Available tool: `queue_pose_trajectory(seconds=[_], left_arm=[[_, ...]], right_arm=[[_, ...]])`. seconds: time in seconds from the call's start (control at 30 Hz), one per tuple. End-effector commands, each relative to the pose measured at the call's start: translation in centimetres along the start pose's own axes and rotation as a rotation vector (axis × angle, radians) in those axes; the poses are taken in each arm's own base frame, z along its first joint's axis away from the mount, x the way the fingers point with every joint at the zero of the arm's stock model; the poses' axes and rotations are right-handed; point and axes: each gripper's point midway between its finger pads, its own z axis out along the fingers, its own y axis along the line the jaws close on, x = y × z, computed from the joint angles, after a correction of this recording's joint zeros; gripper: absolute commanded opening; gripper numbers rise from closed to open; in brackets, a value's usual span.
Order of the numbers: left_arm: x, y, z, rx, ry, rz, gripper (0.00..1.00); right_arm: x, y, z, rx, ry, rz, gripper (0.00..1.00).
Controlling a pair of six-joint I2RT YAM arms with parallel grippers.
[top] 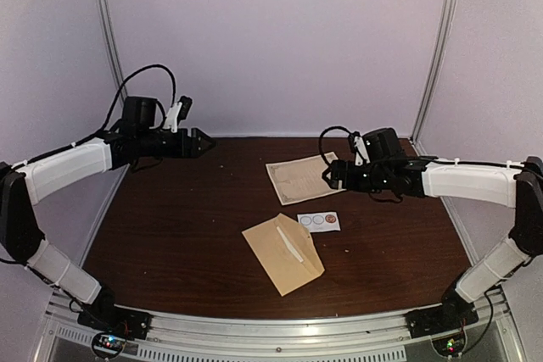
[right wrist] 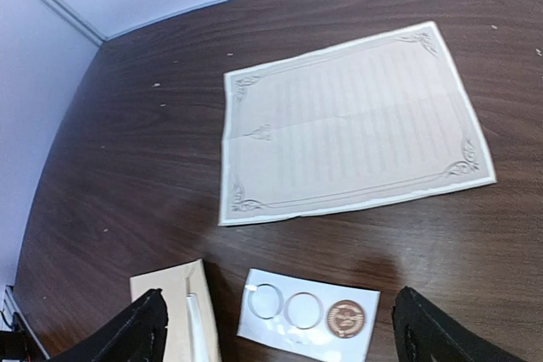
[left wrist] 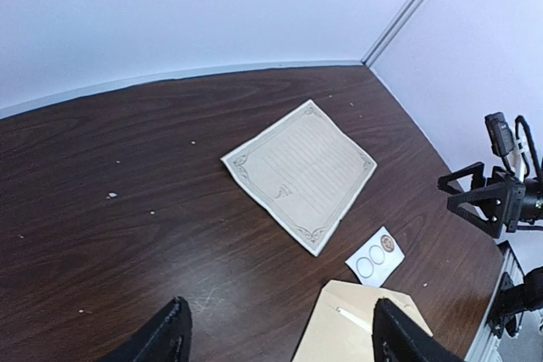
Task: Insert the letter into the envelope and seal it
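Hovering empty, fingers spread: left gripper (top: pixel 202 142), right gripper (top: pixel 327 178).
Letter (top: pixel 299 179) beyond envelope (top: pixel 282 252) looks thin, limp; pinch an edge.

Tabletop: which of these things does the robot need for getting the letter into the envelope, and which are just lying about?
Needed: letter; envelope; sticker card, probably for sealing.
Lying about: a few pale specks.
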Motion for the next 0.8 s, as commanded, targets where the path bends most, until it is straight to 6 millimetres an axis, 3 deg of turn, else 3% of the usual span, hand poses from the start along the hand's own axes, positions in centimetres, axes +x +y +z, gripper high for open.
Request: queue_pose_trajectory(seconds=[0.0,0.13,0.3,0.57,0.77], left_arm=[[-2.7,2.3,-1.7,-0.056,-0.032,0.064,0.75],[-5.0,4.2,-4.1,-0.168,-0.119,0.113,0.75],[-4.0,5.4,-5.3,-0.246,-0.136,0.137,0.75],[-3.5,5.1,-5.0,-0.221,-0.121,0.138,0.75],[-3.4,4.9,-4.9,-0.208,-0.118,0.137,0.75]], right_arm=[[-0.1,-4.7,0.3,0.050,-0.005,0.079,0.91],[-0.3,-8.8,1.6,0.105,0.006,0.103,0.85],[-1.2,-12.4,3.6,0.148,0.026,0.113,0.77],[-1.8,-14.9,6.9,0.138,0.076,0.116,0.64],[-1.9,-17.0,8.3,0.162,0.086,0.141,0.61]])
